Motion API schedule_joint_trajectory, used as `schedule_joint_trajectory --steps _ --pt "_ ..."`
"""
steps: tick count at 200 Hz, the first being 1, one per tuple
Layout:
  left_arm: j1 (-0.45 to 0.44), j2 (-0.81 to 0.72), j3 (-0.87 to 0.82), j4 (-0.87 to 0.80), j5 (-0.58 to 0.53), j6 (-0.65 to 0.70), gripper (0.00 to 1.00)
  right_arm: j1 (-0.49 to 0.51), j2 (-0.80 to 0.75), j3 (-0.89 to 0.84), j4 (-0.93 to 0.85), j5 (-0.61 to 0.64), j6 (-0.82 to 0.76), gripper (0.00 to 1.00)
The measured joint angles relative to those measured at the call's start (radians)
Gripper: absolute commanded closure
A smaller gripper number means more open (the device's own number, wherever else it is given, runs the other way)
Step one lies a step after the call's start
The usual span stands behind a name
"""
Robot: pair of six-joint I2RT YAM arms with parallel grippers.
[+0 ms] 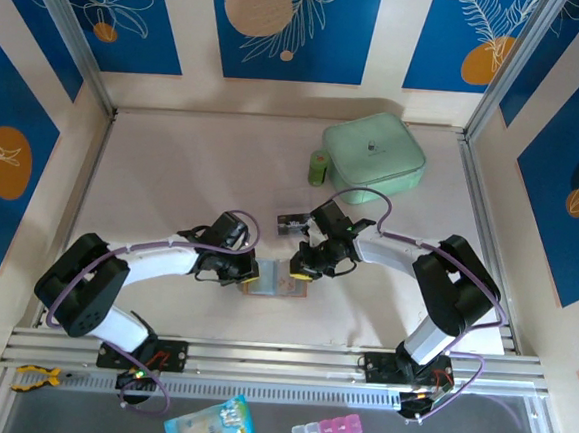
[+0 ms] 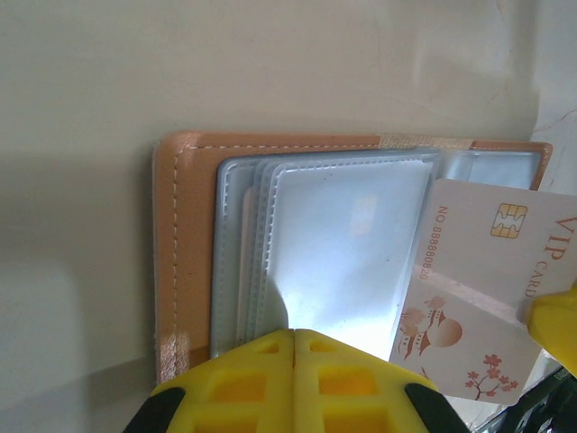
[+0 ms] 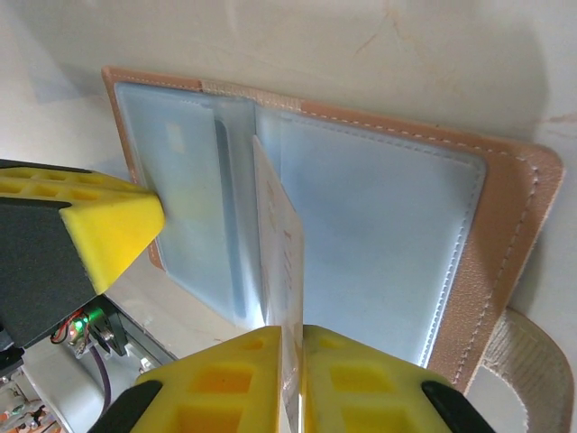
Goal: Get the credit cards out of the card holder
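Note:
The tan card holder (image 1: 274,284) lies spread open on the table, its grey-blue pockets (image 2: 343,244) facing up. My left gripper (image 2: 295,332) is shut, with its yellow tips pressed down on the left pocket stack (image 3: 189,198). My right gripper (image 3: 299,338) is shut on a white credit card (image 3: 279,244) printed with pink flowers and a chip (image 2: 509,219). That card stands edge-on over the holder's fold, fully out of its pocket. In the top view the grippers (image 1: 250,272) (image 1: 301,268) are apart, at opposite sides of the holder. A small dark card (image 1: 291,222) lies on the table just behind them.
A mint-green zip pouch (image 1: 375,155) and a small green bottle (image 1: 317,167) stand at the back. A light-blue packet (image 1: 209,423), a pill box (image 1: 326,432) and a yellow tool (image 1: 34,377) lie below the table's near rail.

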State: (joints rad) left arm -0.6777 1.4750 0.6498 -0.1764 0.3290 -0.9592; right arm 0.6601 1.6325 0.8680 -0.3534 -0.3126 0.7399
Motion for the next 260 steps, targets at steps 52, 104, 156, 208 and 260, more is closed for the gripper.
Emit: schedule_joint_trajectory --steps 52,104,156,208,260 --pt "0.000 -0.002 0.000 -0.002 0.000 0.000 0.95 0.000 -0.038 0.000 -0.002 0.011 0.005 0.96" --pt "0.000 -0.029 0.021 -0.036 -0.005 0.001 0.91 -0.029 -0.131 0.016 -0.077 0.036 -0.061 0.97" --pt "0.003 -0.060 0.045 -0.058 -0.016 0.019 0.89 -0.069 -0.154 0.114 -0.183 0.082 -0.377 0.96" --pt "0.024 -0.118 0.045 -0.099 -0.027 0.027 0.88 -0.095 -0.122 0.249 -0.269 0.165 -0.865 1.00" --pt "0.052 -0.130 0.045 -0.125 -0.035 0.045 0.88 -0.126 0.026 0.479 -0.361 0.243 -1.305 1.00"
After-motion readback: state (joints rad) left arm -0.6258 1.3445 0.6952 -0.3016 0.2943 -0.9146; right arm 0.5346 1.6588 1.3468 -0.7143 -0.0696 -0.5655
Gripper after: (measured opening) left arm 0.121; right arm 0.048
